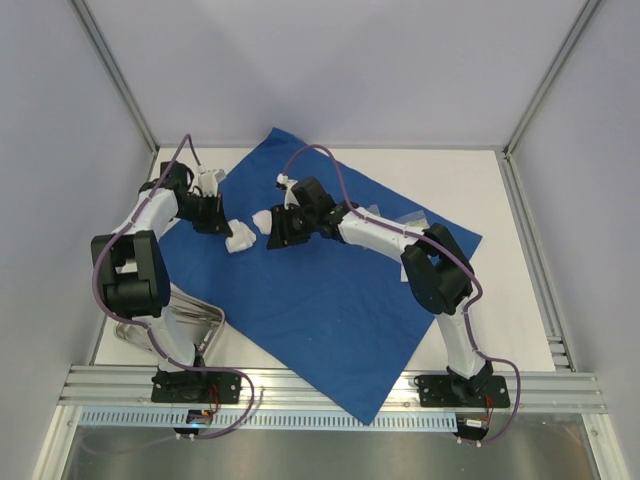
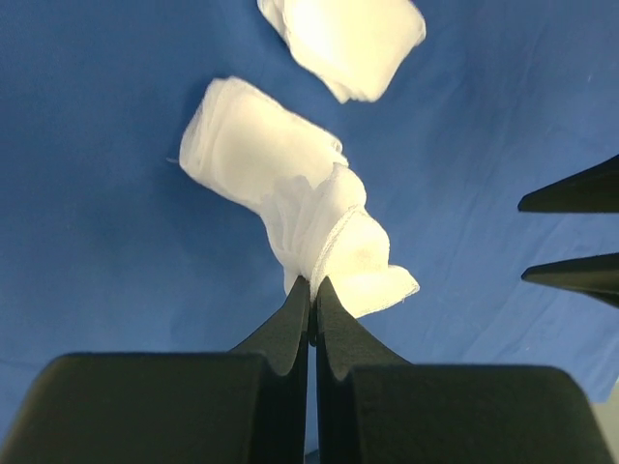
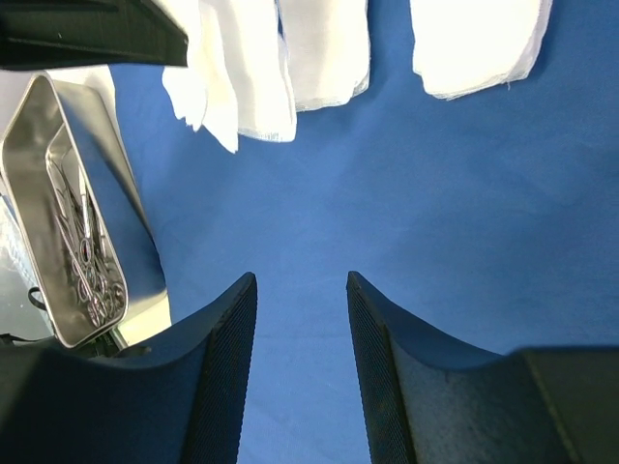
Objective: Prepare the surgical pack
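Note:
The surgical pack is a large royal-blue drape spread flat and diagonally across the table. My left gripper is shut on the edge of a crumpled white gauze piece, which lies on the drape; from above this gripper sits at the drape's left part. A second gauze piece lies just beyond. My right gripper is open over bare blue fabric, nothing between its fingers, facing the left one. Both gauze pieces lie ahead of it.
A steel tray holding metal instruments stands at the drape's left edge, seen near the left arm's base from above. A pale packet lies behind the right arm. Grey walls enclose the table on three sides.

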